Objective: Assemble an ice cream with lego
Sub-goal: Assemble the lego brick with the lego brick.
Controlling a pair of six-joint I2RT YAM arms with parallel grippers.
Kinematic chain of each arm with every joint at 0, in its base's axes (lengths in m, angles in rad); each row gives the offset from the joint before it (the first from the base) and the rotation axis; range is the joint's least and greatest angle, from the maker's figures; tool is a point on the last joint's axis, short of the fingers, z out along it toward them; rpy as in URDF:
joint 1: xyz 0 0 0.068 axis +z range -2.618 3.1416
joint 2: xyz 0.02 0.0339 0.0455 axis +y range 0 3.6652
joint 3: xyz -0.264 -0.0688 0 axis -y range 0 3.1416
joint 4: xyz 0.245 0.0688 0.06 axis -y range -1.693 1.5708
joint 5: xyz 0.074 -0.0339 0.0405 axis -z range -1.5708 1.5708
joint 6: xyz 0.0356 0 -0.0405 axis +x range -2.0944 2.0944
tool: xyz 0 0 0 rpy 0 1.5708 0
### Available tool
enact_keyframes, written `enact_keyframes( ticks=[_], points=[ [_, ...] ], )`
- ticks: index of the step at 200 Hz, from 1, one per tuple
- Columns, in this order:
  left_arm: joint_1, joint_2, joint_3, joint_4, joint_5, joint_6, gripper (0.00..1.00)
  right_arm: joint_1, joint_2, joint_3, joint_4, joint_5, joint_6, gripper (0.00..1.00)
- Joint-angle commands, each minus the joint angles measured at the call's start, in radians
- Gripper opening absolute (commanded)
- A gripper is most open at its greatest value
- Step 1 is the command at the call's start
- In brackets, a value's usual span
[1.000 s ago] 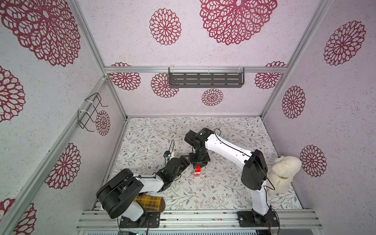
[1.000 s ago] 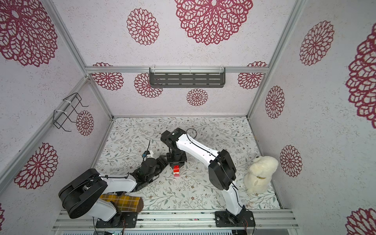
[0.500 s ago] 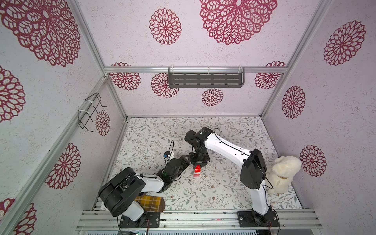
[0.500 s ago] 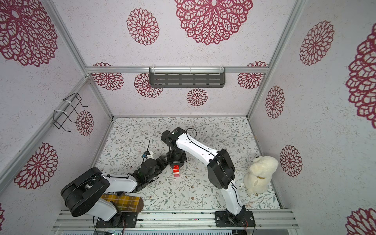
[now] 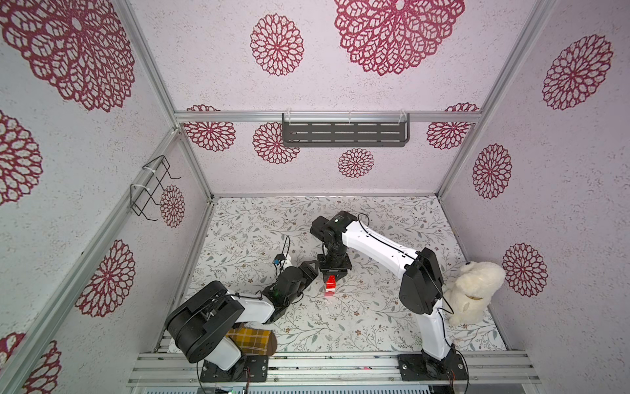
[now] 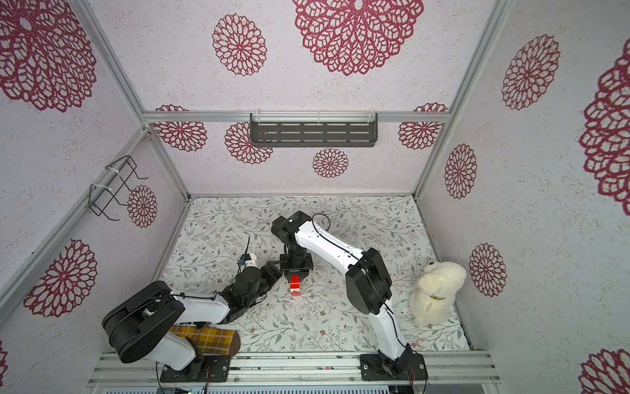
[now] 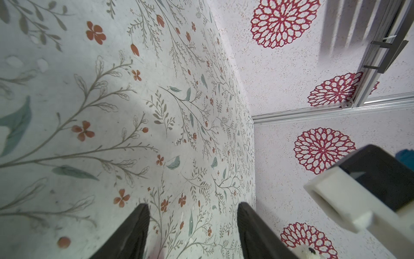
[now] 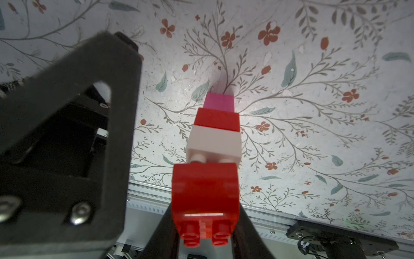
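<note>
Fingers (image 8: 156, 237) of the right gripper (image 8: 205, 201) are pinching a red brick (image 8: 205, 190) over the ice cream (image 8: 214, 139) standing on the table (image 8: 313, 134); white studs (image 8: 197, 158) are showing, so pressing straight down seems next. The left gripper (image 7: 192, 224) is hovering beside, spread, empty.

Top views overhead, looking down (same scene); wrist views close.

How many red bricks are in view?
2: top red brick, in the right gripper; lower red brick, between white brick and pink brick. More may be hidden.
</note>
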Motion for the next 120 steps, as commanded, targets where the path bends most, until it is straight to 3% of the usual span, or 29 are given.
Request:
enact_keyframes(
  ticks=[1,120],
  points=[
    [-0.001,0.01,-0.014,0.037,-0.001,0.0,0.67,-0.008,0.043,0.004,0.017,0.028,0.009,0.22],
    [0.001,0.03,-0.015,0.053,0.007,-0.003,0.67,-0.008,0.104,0.078,0.018,0.041,-0.024,0.47]
  ],
)
